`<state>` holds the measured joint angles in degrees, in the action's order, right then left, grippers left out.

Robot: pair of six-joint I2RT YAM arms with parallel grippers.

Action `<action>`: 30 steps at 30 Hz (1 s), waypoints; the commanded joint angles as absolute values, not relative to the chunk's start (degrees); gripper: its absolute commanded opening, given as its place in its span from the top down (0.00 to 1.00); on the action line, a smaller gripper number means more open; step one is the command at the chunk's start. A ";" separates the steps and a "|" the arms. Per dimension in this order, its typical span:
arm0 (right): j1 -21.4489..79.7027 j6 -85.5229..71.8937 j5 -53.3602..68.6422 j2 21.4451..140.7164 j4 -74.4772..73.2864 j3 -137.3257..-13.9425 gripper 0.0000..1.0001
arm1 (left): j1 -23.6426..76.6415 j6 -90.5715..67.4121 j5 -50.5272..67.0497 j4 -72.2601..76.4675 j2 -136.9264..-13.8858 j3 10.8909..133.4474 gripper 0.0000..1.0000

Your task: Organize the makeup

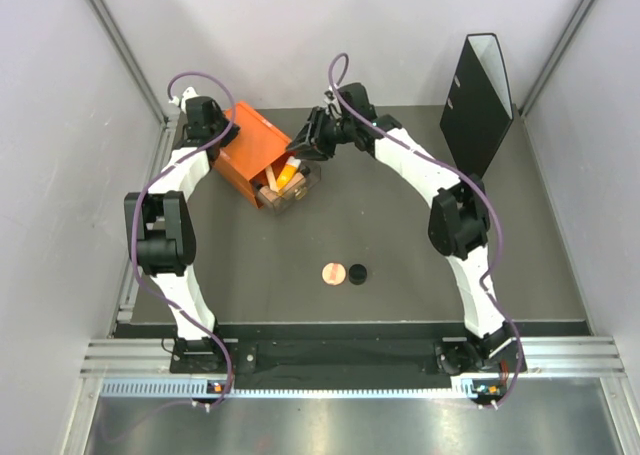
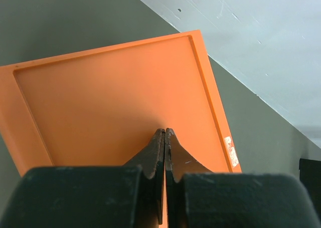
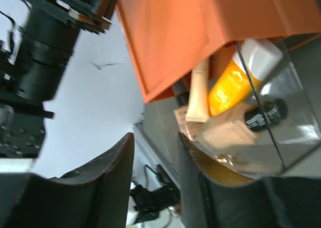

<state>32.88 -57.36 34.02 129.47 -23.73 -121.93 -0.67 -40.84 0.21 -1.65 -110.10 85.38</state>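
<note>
The orange drawer box (image 1: 250,147) stands at the back left with its clear drawer (image 1: 290,187) pulled out. The drawer holds an orange tube with a white cap (image 3: 231,81), a beige stick (image 3: 197,95) and a beige dark-capped bottle (image 3: 226,132). A round pink disc (image 1: 333,273) and a small black disc (image 1: 357,273) lie side by side on the table in the middle. My left gripper (image 2: 165,131) is shut and empty, its tips against the box's orange top (image 2: 115,102). My right gripper (image 3: 155,140) is open and empty, right beside the drawer (image 3: 296,130).
A black upright file holder (image 1: 478,103) stands at the back right. Grey walls close in the table on the left, back and right. The arm bases sit at the near edge.
</note>
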 commanded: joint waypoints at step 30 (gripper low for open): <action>38.67 -8.08 13.10 116.27 -33.05 -105.64 1.00 | -1.49 -35.68 -1.76 -18.28 -116.01 83.41 1.00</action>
<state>37.36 -8.51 16.14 115.39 -40.01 -105.60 -0.71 -39.24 0.62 -2.28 -110.30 85.97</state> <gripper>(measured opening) 0.003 0.010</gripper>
